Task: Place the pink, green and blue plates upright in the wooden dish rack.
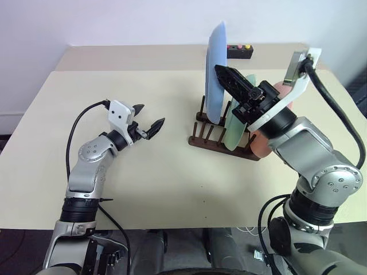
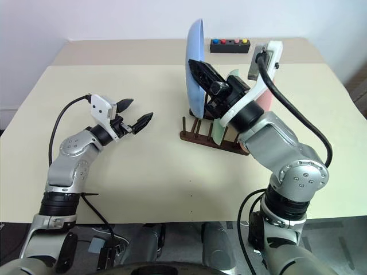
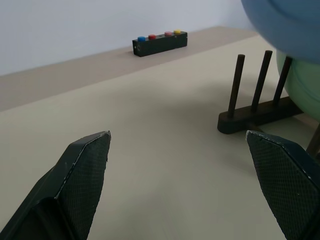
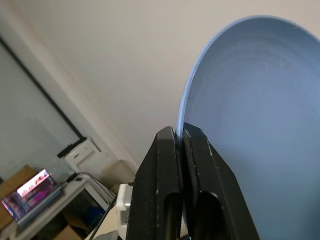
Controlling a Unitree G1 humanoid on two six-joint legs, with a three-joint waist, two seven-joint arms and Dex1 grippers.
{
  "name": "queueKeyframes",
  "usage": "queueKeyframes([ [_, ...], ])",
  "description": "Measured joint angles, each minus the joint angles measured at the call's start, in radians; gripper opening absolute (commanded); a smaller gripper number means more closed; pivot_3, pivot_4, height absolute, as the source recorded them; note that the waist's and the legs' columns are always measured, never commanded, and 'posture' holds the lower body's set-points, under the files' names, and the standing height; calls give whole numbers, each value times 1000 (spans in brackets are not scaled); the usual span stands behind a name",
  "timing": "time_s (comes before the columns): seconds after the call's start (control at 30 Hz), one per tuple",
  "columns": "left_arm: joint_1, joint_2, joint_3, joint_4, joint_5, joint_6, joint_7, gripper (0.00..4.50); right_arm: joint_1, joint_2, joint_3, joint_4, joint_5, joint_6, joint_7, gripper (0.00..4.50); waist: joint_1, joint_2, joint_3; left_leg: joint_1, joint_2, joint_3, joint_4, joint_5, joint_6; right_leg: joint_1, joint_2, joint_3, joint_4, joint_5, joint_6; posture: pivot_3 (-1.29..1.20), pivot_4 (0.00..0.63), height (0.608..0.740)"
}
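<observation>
The light blue plate (image 1: 214,74) is held upright in the air above the left end of the wooden dish rack (image 1: 209,140). My right gripper (image 1: 220,71) is shut on the blue plate's rim, seen close up in the right wrist view (image 4: 180,131). The plate's lower edge does not yet rest on the rack's base. The mint green plate (image 1: 235,129) leans upright between the pegs beside it. The pink plate (image 1: 261,143) stands at the rack's right end, mostly hidden by my right arm. My left gripper (image 1: 151,114) hovers open and empty left of the rack.
A black box with coloured buttons (image 1: 239,52) sits at the table's far edge behind the rack, also in the left wrist view (image 3: 160,42). Bare pegs (image 3: 260,80) stand at the rack's near-left end. Open tabletop (image 1: 143,172) lies between my left gripper and the rack.
</observation>
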State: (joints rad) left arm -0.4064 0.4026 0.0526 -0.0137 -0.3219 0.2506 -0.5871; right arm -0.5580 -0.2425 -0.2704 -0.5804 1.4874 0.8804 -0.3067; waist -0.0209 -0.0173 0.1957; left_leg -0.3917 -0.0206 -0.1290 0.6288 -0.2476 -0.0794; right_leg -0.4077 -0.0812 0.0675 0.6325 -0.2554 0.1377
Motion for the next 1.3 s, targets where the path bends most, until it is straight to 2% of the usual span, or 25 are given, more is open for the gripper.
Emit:
queueKeyframes([
  [0.2,0,-1,0,0,1,0,-2,4449,21,-27,43,5,70,-72,-53,0,0,0,0,0,0,0,0,0,0,0,0,0,0,0,0,0,150,740],
  [0.57,1,-2,0,0,6,0,-2,4449,22,-82,101,6,100,-146,-40,0,0,0,0,0,0,0,0,0,0,0,0,0,0,0,0,0,150,740],
  [1.3,6,-2,0,0,8,0,-2,4449,32,-83,133,37,139,-265,-117,0,1,0,0,0,0,0,-1,0,0,0,0,0,-1,0,0,0,150,740],
])
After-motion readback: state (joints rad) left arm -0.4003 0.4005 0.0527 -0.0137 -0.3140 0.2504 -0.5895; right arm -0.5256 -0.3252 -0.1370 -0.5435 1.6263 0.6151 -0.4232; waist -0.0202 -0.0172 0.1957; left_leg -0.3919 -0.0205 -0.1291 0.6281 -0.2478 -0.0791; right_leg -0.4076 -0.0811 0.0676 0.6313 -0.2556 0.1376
